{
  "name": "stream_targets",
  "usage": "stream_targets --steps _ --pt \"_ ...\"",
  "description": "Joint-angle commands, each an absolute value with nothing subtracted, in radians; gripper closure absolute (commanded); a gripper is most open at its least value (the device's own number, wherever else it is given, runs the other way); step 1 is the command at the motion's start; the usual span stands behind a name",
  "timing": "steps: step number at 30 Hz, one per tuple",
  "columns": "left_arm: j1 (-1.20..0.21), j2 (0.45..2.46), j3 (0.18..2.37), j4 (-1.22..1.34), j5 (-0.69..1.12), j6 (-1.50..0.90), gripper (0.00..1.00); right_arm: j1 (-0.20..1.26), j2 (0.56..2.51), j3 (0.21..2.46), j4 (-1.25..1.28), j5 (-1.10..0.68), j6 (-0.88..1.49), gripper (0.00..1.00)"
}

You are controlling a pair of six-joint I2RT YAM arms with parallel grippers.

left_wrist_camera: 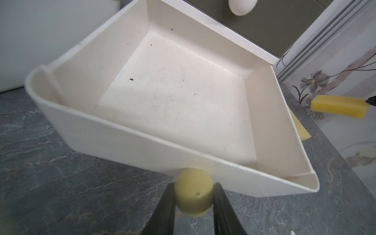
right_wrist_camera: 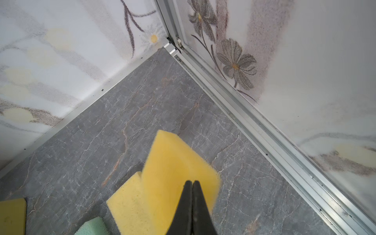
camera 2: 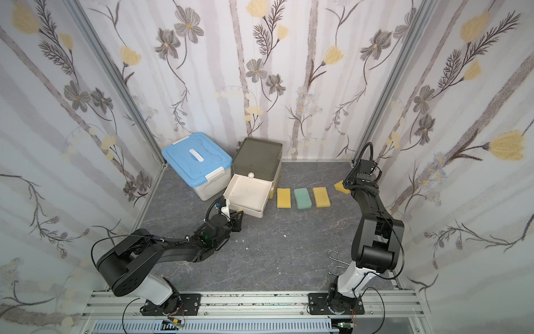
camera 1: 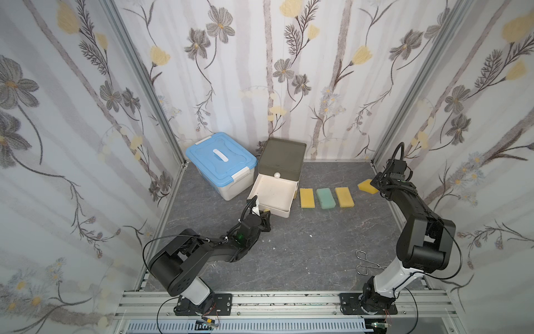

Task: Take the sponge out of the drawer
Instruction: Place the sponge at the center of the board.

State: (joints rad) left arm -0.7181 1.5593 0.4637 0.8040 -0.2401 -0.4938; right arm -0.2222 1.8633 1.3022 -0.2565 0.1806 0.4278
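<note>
Sponge: out of the drawer, pinched by one end in the closed right tool, hanging above the counter near its far right corner, probably to land past the row of sponges. Clamped on the knob with the left tool, apparently to hold the empty drawer open.

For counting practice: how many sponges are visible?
4: in a row on the table: yellow sponge, green sponge, second yellow sponge; held sponge in the right tool. More may be hidden.

drawer: smooth glossy plastic | sponge: porous foam | tabletop: matt, marbled
</note>
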Motion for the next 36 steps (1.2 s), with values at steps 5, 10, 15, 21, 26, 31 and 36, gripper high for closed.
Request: stream_targets --steps 5,10,15,21,26,31,36 --pt "-0.715 1.579 0.476 0.781 -0.241 -0.493 0.79 -0.206 1.871 1.313 -0.190 0.200 0.489 0.95" --pt "-0.716 1.580 0.474 0.785 -0.237 -0.493 0.79 -0.186 1.879 1.317 -0.218 0.245 0.476 0.91" --pt "-0.715 1.574 0.463 0.797 -0.236 -0.495 0.79 -0.168 1.875 1.263 -0.206 0.291 0.497 0.91" --pt "-0.715 1.565 0.454 0.796 -0.236 -0.492 0.79 -0.158 1.883 1.244 -0.197 0.336 0.499 0.91" --pt "-0.715 1.565 0.449 0.803 -0.236 -0.495 0.79 -0.144 1.909 1.234 -0.203 0.360 0.513 0.89" --pt "-0.715 1.567 0.450 0.804 -0.232 -0.495 0.79 -0.141 1.924 1.204 -0.209 0.373 0.529 0.87" --pt "-0.715 1.569 0.449 0.811 -0.229 -0.497 0.79 -0.141 1.920 1.157 -0.203 0.383 0.537 0.86"
